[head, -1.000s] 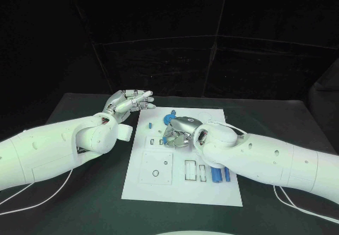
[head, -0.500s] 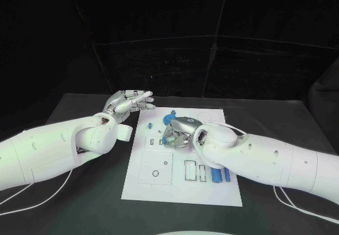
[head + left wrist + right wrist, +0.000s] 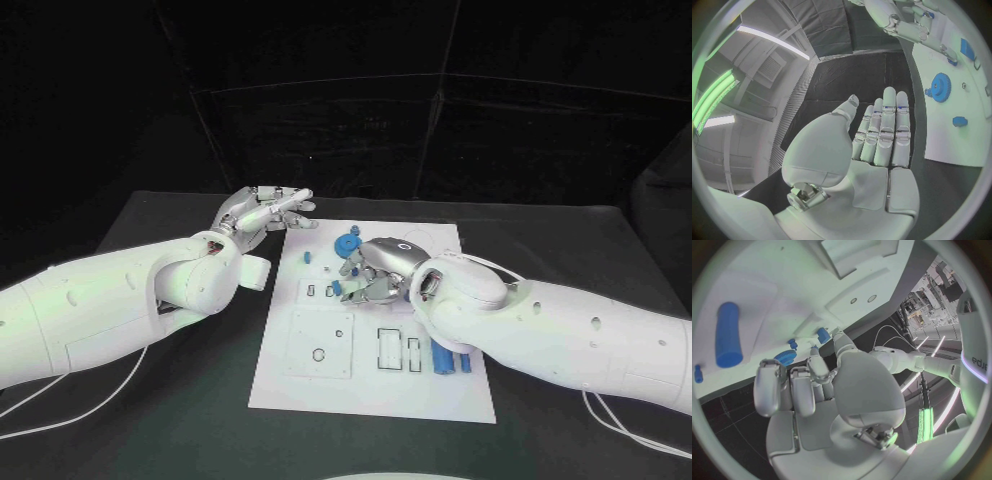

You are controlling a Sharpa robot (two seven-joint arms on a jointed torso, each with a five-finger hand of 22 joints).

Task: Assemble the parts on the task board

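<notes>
A white task board lies flat in the middle of a black table, its long side running away from the robot. Small blue parts sit on it. Near the far end is one blue gear, and beside it, toward the board's left edge, one small blue peg. Near the board's right edge, closer to the robot, lie blue cylinders; two can be made out, though the right arm overlaps them, so the count is uncertain. The board also carries several slots and holes.

The right hand hovers over the board's middle, palm down, fingers curled in toward the surface. A small blue piece shows at its fingertips, but whether the hand grips it or merely hangs over it cannot be told; the hand hides the board beneath it.

The left hand is raised above the table just beyond the board's far left corner. In the left wrist view its fingers are straight and close together, thumb apart, holding nothing.
</notes>
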